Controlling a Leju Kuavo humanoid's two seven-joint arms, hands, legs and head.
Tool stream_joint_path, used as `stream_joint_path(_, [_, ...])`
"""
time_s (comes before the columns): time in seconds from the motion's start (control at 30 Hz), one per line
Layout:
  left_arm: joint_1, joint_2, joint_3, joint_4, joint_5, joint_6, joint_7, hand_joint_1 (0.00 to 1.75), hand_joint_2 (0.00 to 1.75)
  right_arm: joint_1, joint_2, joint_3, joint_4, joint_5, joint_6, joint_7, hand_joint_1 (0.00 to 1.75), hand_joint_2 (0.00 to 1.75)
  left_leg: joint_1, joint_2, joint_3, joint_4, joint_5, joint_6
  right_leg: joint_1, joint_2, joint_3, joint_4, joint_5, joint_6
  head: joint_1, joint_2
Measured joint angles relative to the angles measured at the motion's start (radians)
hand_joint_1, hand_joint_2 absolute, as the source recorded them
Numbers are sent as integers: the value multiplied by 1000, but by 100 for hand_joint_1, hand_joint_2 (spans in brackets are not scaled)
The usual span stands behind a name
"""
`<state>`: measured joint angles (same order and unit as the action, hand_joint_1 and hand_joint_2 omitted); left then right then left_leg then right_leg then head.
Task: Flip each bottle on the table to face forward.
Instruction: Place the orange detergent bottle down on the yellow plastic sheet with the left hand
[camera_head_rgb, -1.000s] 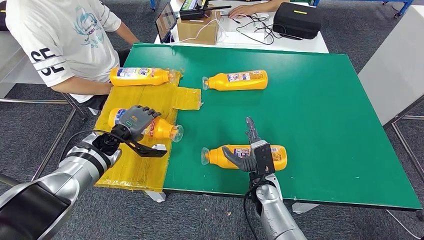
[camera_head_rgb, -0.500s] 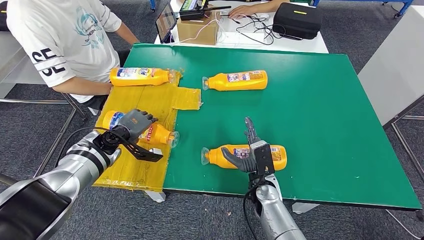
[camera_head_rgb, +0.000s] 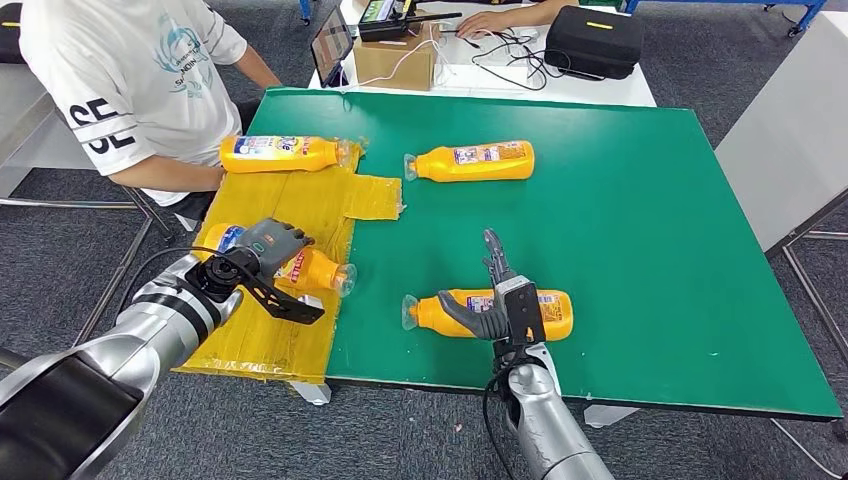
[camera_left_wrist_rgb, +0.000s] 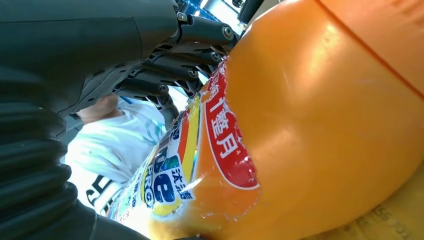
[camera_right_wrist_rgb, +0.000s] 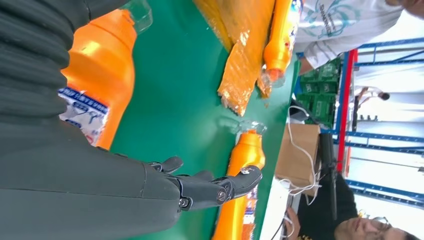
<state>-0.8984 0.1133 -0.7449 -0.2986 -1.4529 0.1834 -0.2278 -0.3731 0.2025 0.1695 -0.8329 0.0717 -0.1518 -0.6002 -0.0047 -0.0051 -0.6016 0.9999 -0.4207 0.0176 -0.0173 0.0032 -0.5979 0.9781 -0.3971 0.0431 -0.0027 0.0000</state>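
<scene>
Near-left orange bottle (camera_head_rgb: 290, 265) lies on its side on the yellow sheet (camera_head_rgb: 290, 205), long axis across the tabletop (camera_head_rgb: 620, 200), cap toward centre. Left hand (camera_head_rgb: 268, 243) wraps over its label end, grasping it. Right hand (camera_head_rgb: 500, 300) hovers spread, holding nothing, above the front-centre bottle (camera_head_rgb: 445, 312).

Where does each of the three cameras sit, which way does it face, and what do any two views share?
Head view: high on the robot, looking forward and down at the green table; both arms show, left hand on a bottle, right hand above another.
Left wrist view: behind the left hand, close on its bottle.
Right wrist view: behind the right hand, looking across the table at the far bottle.
Shared: head and left wrist views both show the gripped bottle.
</scene>
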Motion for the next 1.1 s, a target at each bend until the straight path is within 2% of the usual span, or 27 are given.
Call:
stream_joint_path(0.03, [1, -1, 2, 1, 10, 2, -3, 0, 175, -4, 0, 1, 4, 0, 1, -3, 0, 175, 0, 0, 0, 0, 0, 0, 0, 0, 0, 0, 0, 0, 0, 0])
stream_joint_path(0.13, [13, -7, 19, 4, 66, 28, -30, 0, 175, -17, 2, 5, 18, -1, 2, -10, 0, 175, 0, 0, 0, 0, 0, 0, 0, 0, 0, 0, 0, 0, 0, 0])
stream_joint_path(0.27, [50, -18, 75, 7, 176, 111, -108, 0, 175, -32, 3, 8, 42, -7, -4, -12, 0, 175, 0, -1, -1, 0, 0, 0, 0, -1, 0, 0, 0, 0, 0, 0])
stream_joint_path(0.37, [73, -28, 142, 7, 273, 184, -187, 0, 175, -39, 2, 9, 60, -10, -10, -12, 0, 175, 0, -1, -2, 0, 0, 0, 0, -1, -1, 0, 0, 0, 0, 0])
stream_joint_path(0.6, [106, -54, 285, 4, 431, 270, -329, 0, 175, -53, -3, 12, 93, -6, -21, -11, 0, 175, 0, -1, -2, 0, 0, 0, 0, -1, -1, -1, 0, 0, 0, 0])
stream_joint_path(0.73, [146, -65, 400, -32, 643, 308, -446, 0, 175, -66, -4, 21, 107, 5, -39, -8, 0, 175, 0, -1, -2, 0, 0, 0, 0, 0, -2, -1, 0, 0, 0, 0])
stream_joint_path(0.8, [172, -68, 435, -78, 771, 307, -463, 0, 87, -71, -4, 26, 113, 13, -49, -7, 0, 175, 0, -1, -2, 0, 0, 0, 0, -1, -2, 0, 0, 0, 0, 0])
stream_joint_path(0.87, [193, -70, 453, -119, 854, 307, -468, 0, 0, -74, -4, 29, 118, 17, -57, -6, 0, 87, 0, -1, -2, 0, 0, 0, 0, -1, -2, 0, 0, 0, 0, 0])
stream_joint_path(0.93, [214, -70, 462, -163, 945, 301, -470, 0, 0, -76, -4, 33, 122, 25, -70, -5, 0, 0, 0, -1, -2, 0, 0, 0, 0, -1, -2, 0, 0, 0, 0, 0])
stream_joint_path(1.0, [240, -70, 468, -223, 1096, 280, -470, 0, 0, -76, -6, 40, 124, 43, -96, -1, 0, 0, 0, -1, -2, 0, 0, 0, 0, -1, -2, 0, 0, 0, 0, 0])
stream_joint_path(1.1, [285, -71, 501, -345, 1321, 194, -471, 0, 131, -75, -11, 59, 125, 93, -141, 16, 0, 131, 0, -1, -3, 0, 0, 0, 0, -1, -2, -1, 0, 0, 0, 0])
